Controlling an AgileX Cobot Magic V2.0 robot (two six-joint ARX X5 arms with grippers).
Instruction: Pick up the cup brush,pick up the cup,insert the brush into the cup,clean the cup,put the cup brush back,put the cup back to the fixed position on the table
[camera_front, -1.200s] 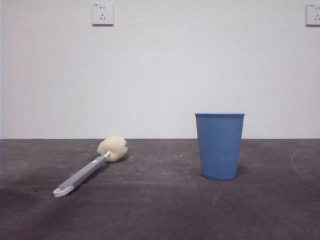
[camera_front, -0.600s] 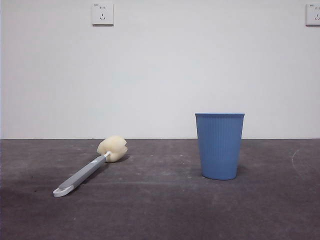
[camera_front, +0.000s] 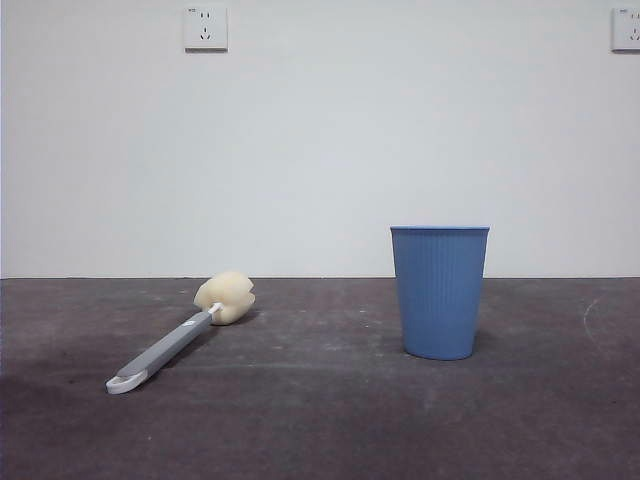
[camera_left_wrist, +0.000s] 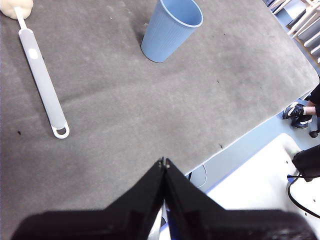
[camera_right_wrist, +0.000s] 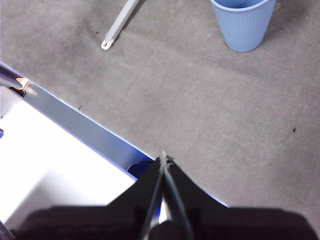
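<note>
- Upright on the table stands the cup, a blue plastic tumbler with fine vertical ribs, narrowing toward its base, its round mouth open upward and no handle on it.
- Well apart from it lies the cup brush, flat on the surface and set at a slant: a cream-yellow, lumpy rounded sponge head at the far end, a thin white neck, a long smooth grey handle, and a white looped end nearest the front camera.
- Matte and dark grey-brown, the tabletop shows faint scuffs, pale streaks and a few small dark specks.
- Neither arm appears in the front view; nothing touches the cup or the brush.
- Over the table's near edge, the left gripper hangs with its two black jaws pressed together to a point, clenched on nothing, away from both brush and cup.
- Likewise the right gripper sits above the table edge, its black jaws closed tip to tip and empty, the cup and the brush's looped end lying well beyond it.
- Behind the table rises a plain white wall carrying two white sockets.
</note>
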